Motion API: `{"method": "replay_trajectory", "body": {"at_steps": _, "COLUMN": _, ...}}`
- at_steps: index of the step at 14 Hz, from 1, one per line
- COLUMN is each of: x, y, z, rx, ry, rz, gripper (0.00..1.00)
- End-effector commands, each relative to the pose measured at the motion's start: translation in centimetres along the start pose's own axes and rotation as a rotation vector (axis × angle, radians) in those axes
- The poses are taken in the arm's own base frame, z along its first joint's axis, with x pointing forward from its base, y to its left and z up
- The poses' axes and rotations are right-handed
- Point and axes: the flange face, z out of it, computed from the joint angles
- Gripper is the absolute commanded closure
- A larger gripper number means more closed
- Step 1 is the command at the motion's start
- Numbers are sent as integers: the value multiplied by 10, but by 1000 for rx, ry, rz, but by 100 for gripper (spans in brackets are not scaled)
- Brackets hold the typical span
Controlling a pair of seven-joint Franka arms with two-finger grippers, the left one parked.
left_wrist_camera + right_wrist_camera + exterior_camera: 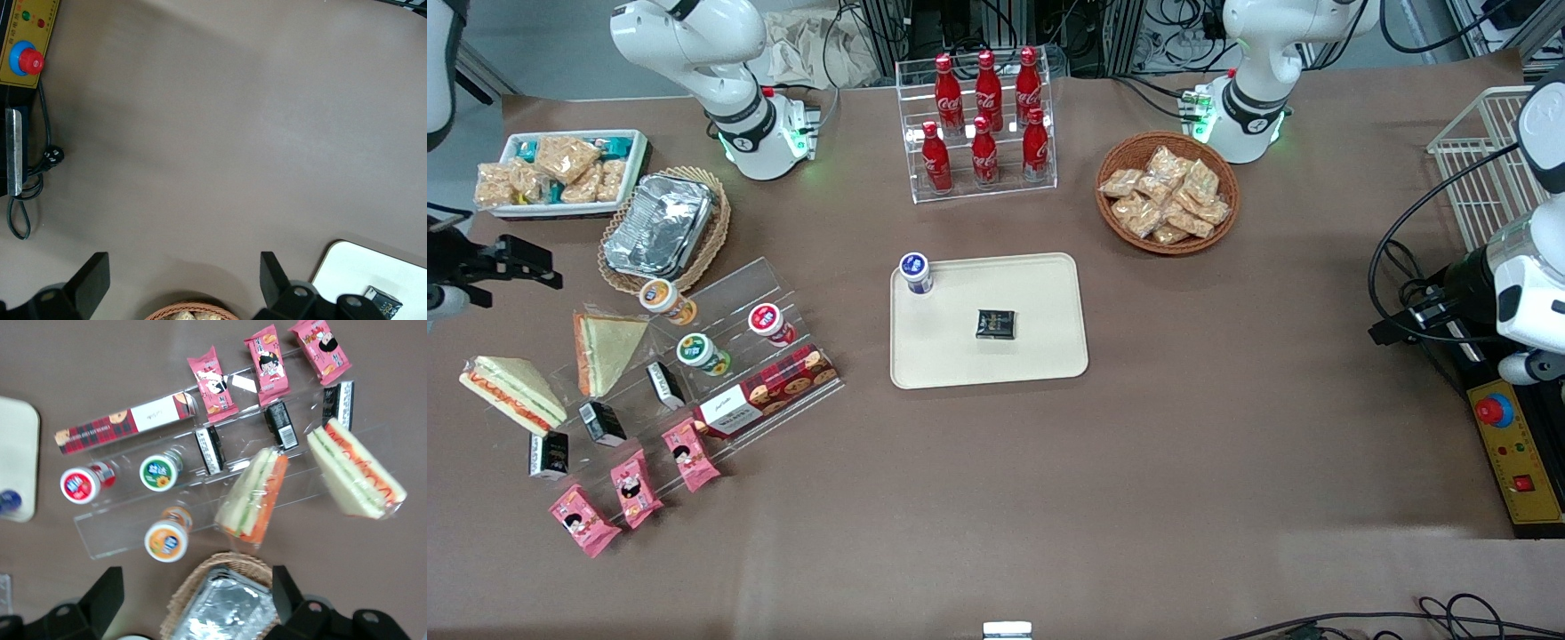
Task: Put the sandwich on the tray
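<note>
The sandwich point(511, 391) is a clear-wrapped white-bread wedge with a red-orange and green stripe on its cut face. It lies on the clear acrylic stand at the working arm's end, and also shows in the right wrist view point(357, 470). The cream-beige tray point(1040, 356) lies mid-table and holds a blue-capped cup point(916, 271) and a black packet point(996, 324). Its edge shows in the right wrist view point(17, 453). My right gripper point(520, 262) hovers open and empty above the foil container point(230, 607), farther from the front camera than the sandwich.
A second sandwich point(605, 351) showing its pale bread face lies on the acrylic stand point(720, 356) among cups, a biscuit box and black packets. Pink snack packs point(636, 487) lie nearer the camera. A white snack tray point(560, 173), cola rack point(983, 124) and wicker basket point(1169, 191) stand farther back.
</note>
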Motion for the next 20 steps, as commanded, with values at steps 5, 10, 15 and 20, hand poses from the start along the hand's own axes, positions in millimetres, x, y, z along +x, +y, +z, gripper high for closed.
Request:
{"method": "replay_trajectory", "body": {"at_steps": 5, "x": -19, "y": 80, "z": 24, "rx": 6, "ry": -5, "rz": -165, "gripper": 1}}
{"method": "replay_trajectory", "body": {"at_steps": 10, "x": 3, "y": 102, "z": 58, "rx": -30, "ry": 6, "rz": -228, "gripper": 1}}
{"method": "replay_trajectory", "body": {"at_steps": 15, "x": 22, "y": 130, "z": 93, "rx": -77, "ry": 44, "rz": -272, "gripper": 1}}
{"method": "replay_trajectory", "body": {"at_steps": 20, "x": 36, "y": 157, "z": 149, "rx": -87, "ry": 31, "rz": -376, "gripper": 1}}
